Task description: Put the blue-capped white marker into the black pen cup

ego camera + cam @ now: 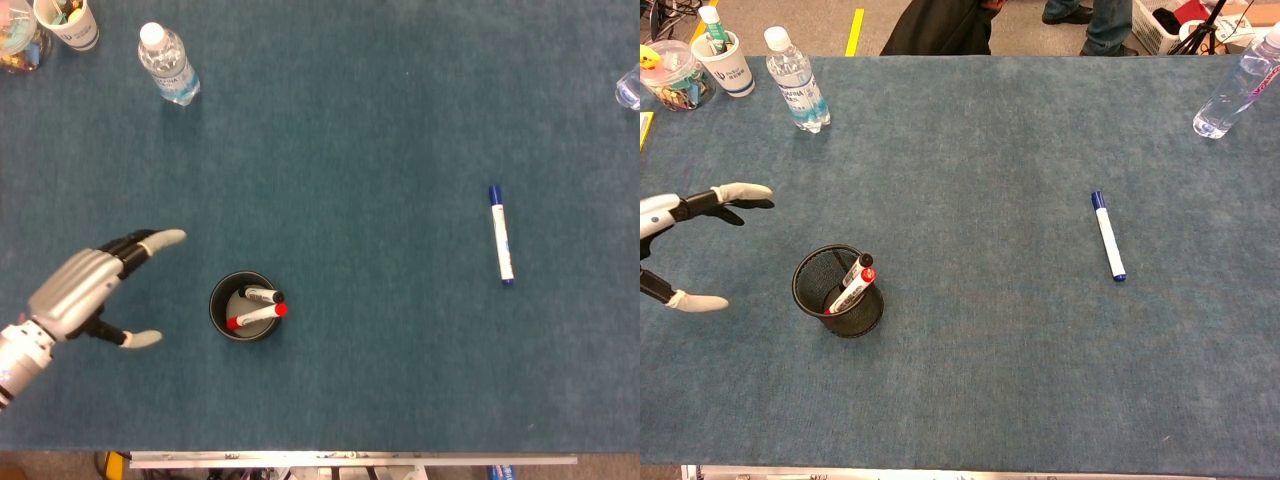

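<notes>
The blue-capped white marker [501, 236] [1107, 236] lies flat on the blue table cloth at the right, cap end away from me. The black mesh pen cup [241, 306] [838, 291] stands left of centre, holding a red-capped and a black-capped marker. My left hand [92, 290] [685, 240] hovers to the left of the cup, fingers spread, thumb apart, holding nothing. It does not touch the cup. My right hand shows in neither view.
A water bottle [168, 65] [796, 81] stands at the back left beside a paper cup [724, 55] and a clear tub [670, 75] of small items. Another clear bottle [1237, 85] stands at the back right. The table's front edge [350, 458] runs along the bottom.
</notes>
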